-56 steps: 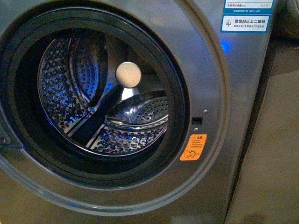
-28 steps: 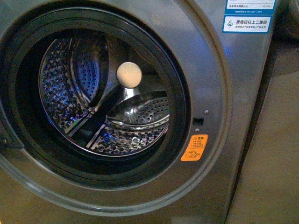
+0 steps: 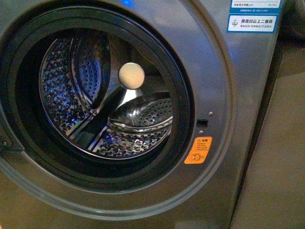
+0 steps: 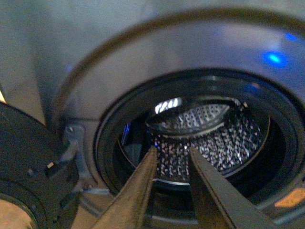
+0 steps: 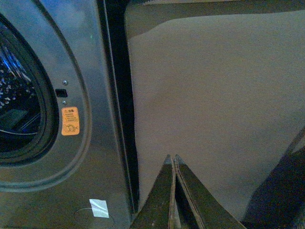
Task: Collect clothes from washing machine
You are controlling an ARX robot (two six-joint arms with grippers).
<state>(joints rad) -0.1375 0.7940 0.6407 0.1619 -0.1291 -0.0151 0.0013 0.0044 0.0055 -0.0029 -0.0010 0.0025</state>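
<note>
The dark grey washing machine (image 3: pixel 214 71) fills the front view, its black-rimmed porthole (image 3: pixel 183 95) open onto the perforated steel drum (image 3: pixel 62 95). No dark clothes show in the drum in any view. A cream round knob (image 3: pixel 131 75) sits at the drum's back. An orange sticker (image 3: pixel 198 150) is beside the porthole. Neither arm shows in the front view. In the left wrist view my left gripper (image 4: pixel 172 151) is open and empty, in front of the porthole and pointing into the drum (image 4: pixel 214 138). In the right wrist view my right gripper (image 5: pixel 171 159) is shut and empty, in front of a beige panel (image 5: pixel 214 95).
The open round door (image 4: pixel 24 162) hangs beside the porthole in the left wrist view. The beige panel (image 3: pixel 276 157) stands right of the machine, with a dark gap (image 5: pixel 119 95) between them. The orange sticker (image 5: pixel 70 120) and a white tag (image 5: pixel 98 208) show on the machine's front.
The front view has shifted only slightly. The blue light reflections on the machine's front and in the drum have moved and dimmed. Nothing else has visibly changed.
</note>
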